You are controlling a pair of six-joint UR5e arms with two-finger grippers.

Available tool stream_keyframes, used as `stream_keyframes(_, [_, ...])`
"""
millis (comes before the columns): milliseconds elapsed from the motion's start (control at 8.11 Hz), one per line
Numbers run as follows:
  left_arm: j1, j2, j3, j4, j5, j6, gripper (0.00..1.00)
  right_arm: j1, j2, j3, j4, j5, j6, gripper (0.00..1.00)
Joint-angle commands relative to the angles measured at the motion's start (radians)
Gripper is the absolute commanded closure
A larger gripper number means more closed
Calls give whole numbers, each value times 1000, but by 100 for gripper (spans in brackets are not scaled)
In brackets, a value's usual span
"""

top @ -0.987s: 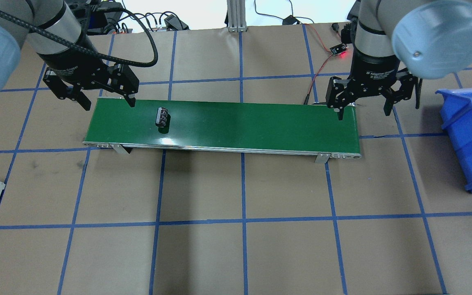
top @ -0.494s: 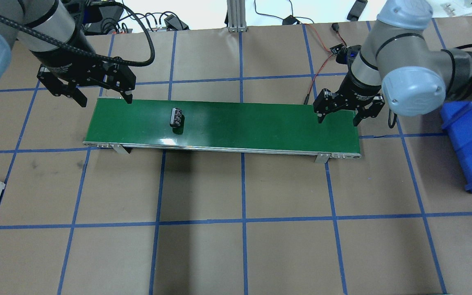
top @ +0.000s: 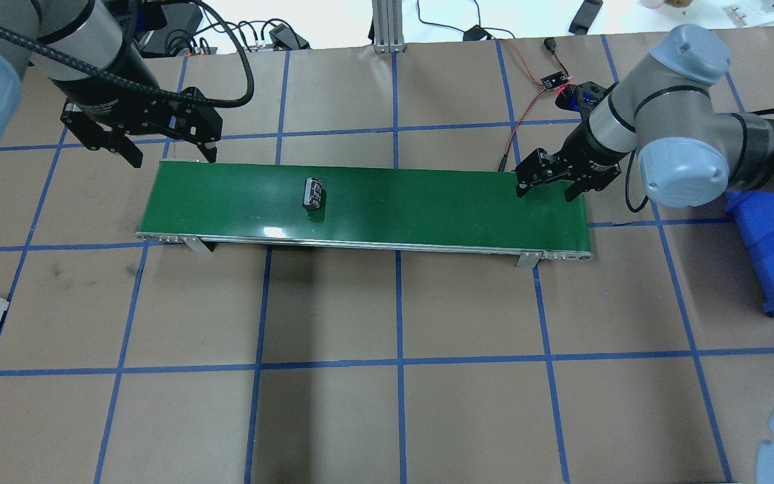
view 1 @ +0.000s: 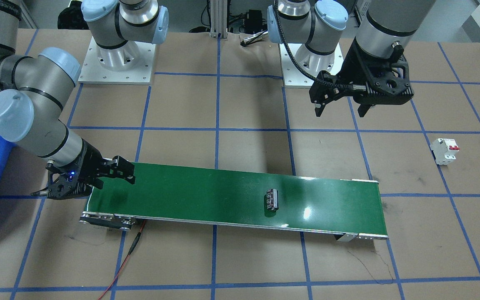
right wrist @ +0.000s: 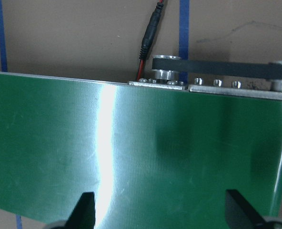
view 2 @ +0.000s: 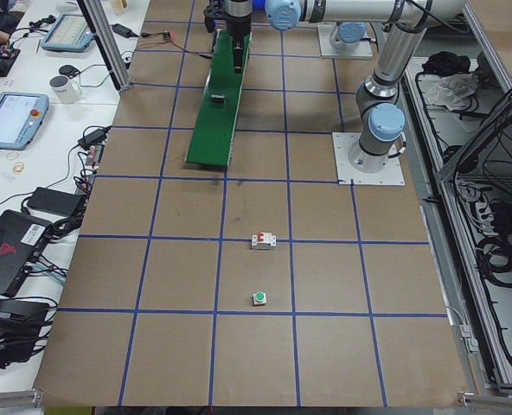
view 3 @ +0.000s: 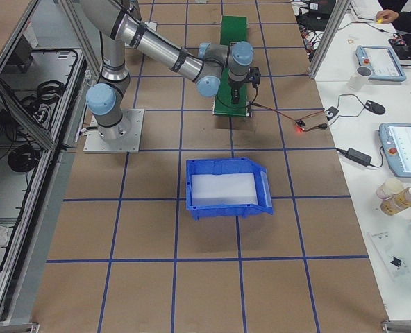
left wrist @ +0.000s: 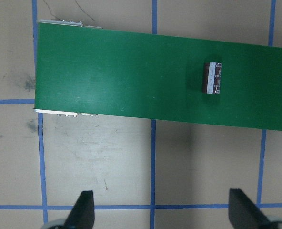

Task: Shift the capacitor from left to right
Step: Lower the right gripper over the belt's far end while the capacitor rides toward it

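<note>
Right now our right claw (top: 545, 195) hangs low over one end of the green belt (top: 427, 208). Its two fingers are spread wide and nothing is between them. Our left claw (top: 173, 160) is wide open too and holds nothing. It hangs just off the belt's other end.

The capacitor (top: 312, 193) lies on its side on the belt. It is well apart from the right claw and nearer to the left claw, out in front of that claw's fingers.

We think the job now is for the right claw to catch it. To do that well, we should have the right claw low and wide, with its gap in line with the capacitor. It lies across the belt, so the fingers can close on its round sides. It may roll, so we should shut only when it sits right between the fingers, and squeeze gently. The blue bin (top: 773, 255) is near the right claw's far side, and may be where it goes
</note>
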Motion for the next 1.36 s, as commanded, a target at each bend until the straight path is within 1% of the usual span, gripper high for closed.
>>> stream_keyframes(0, [0, 1, 1, 8, 2, 2, 0, -5, 24, 9, -22, 31, -20, 0])
stream_keyframes(247, [0, 1, 1, 8, 2, 2, 0, -7, 20, 9, -10, 13, -21, 0])
stream_keyframes(494, [0, 1, -1, 8, 2, 2, 0, -7, 17, -2, -6, 16, -15, 0])
stream_keyframes(617, [0, -1, -1, 8, 0, 2, 0, -5, 12, -16, 22, 16, -12, 0])
stream_keyframes(740, [0, -1, -2, 8, 2, 2, 0, -4, 9, -54, 71, 28, -12, 0])
stream_keyframes(987, [0, -1, -2, 8, 0, 2, 0, -5, 11, -79, 238, 30, -11, 0])
stream_keyframes(1234, [0, -1, -4, 8, 0, 2, 0, -5, 14, -77, 237, 33, -14, 0])
